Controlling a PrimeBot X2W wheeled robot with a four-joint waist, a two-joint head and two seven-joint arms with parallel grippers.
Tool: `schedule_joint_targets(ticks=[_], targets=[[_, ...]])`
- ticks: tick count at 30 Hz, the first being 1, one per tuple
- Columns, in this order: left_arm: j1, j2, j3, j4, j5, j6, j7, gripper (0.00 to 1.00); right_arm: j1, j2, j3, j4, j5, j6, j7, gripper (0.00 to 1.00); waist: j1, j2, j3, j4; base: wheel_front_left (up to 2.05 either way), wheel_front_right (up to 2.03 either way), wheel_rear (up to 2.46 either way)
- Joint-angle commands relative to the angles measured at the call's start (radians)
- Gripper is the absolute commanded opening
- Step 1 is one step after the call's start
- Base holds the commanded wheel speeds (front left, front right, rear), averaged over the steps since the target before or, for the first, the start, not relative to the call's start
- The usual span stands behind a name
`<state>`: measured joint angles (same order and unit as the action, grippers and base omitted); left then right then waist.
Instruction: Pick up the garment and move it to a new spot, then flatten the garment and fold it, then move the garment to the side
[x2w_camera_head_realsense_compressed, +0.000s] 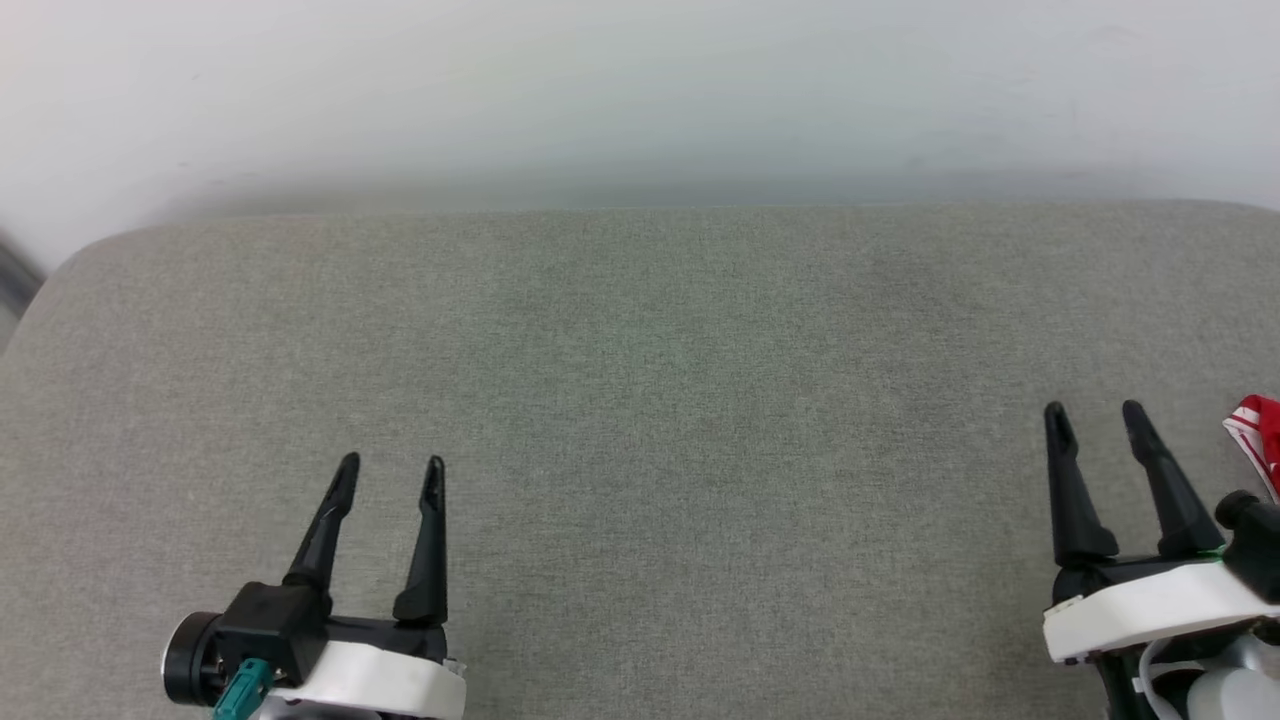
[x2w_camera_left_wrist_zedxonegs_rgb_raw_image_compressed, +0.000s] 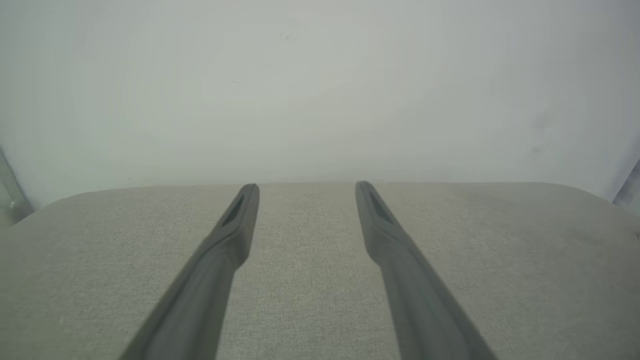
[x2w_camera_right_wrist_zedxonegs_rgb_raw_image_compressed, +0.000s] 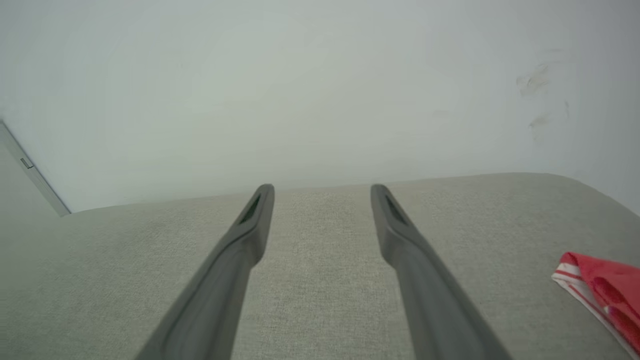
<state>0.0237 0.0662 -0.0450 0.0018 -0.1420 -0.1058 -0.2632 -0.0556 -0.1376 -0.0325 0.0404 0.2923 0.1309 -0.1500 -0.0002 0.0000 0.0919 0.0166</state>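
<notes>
Right gripper (x2w_camera_head_realsense_compressed: 1094, 412), fingers spread and empty, hovers over the grey cushion (x2w_camera_head_realsense_compressed: 640, 400) with the garment (x2w_camera_head_realsense_compressed: 1262, 435) just beside it at three o'clock, mostly cut off so its long axis cannot be told, while the left gripper (x2w_camera_head_realsense_compressed: 390, 465), equally spread and empty, sits well apart at nine o'clock.

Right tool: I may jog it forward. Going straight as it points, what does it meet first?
The way looks free: the right tool points over the grey cushion toward the pale wall, depth unclear. The garment lies off to its right.
</notes>
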Motion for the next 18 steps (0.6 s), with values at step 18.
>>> schedule_joint_targets(ticks=[18], targets=[[0.019, -0.015, 0.035, 0.012, 0.023, -0.008, -0.002, 1.00, 0.000, 0.026, 0.023, 0.039, 0.005, 0.000, -0.035, 1.00, 0.0002, 0.0000, -0.013, -0.008, 0.00, 0.00, 0.00]])
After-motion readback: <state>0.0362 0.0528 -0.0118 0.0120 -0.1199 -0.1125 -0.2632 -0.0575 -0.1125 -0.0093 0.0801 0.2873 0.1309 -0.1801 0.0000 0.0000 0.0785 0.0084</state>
